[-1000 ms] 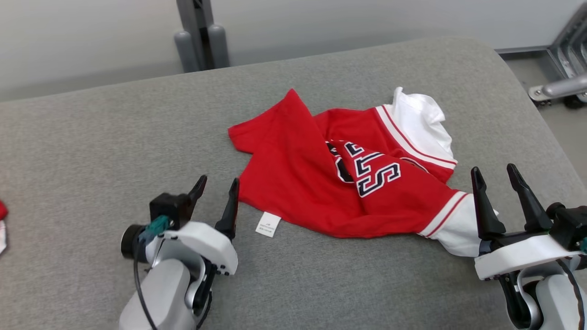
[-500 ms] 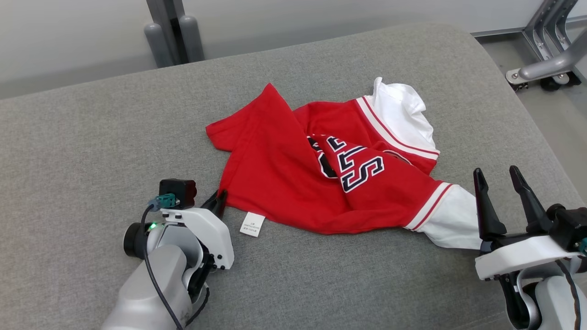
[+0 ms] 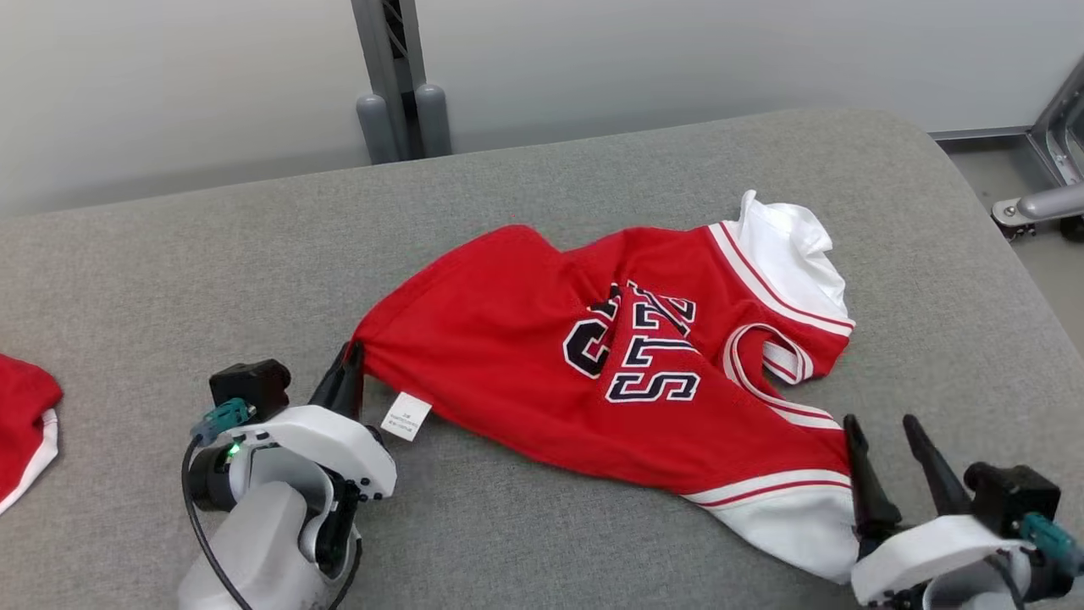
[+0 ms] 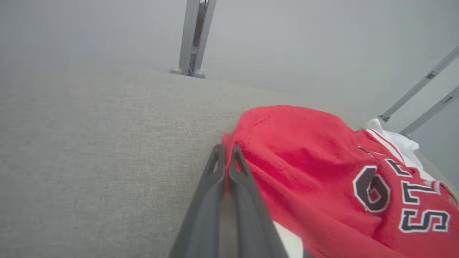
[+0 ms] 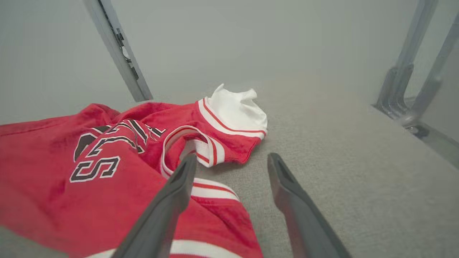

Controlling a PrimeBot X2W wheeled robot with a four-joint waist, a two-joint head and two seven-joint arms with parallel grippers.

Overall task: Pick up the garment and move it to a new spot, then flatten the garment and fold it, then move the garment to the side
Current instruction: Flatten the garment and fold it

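Pinching a corner of the red jersey point(image 3: 508, 373) on the grey cushion point(image 3: 593, 186), the left gripper point(image 3: 349, 373) is clamped tight, while the right gripper point(image 3: 881, 425) gapes empty beside a white sleeve point(image 3: 788, 527).

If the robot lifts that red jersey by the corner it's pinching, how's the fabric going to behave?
Probably floppy: the red jersey lies rumpled, with soft folds near its white sleeve. Lifted by the corner pinched in the left gripper, it would likely sag and trail on the grey cushion. It looks light, so one corner grip may hold.
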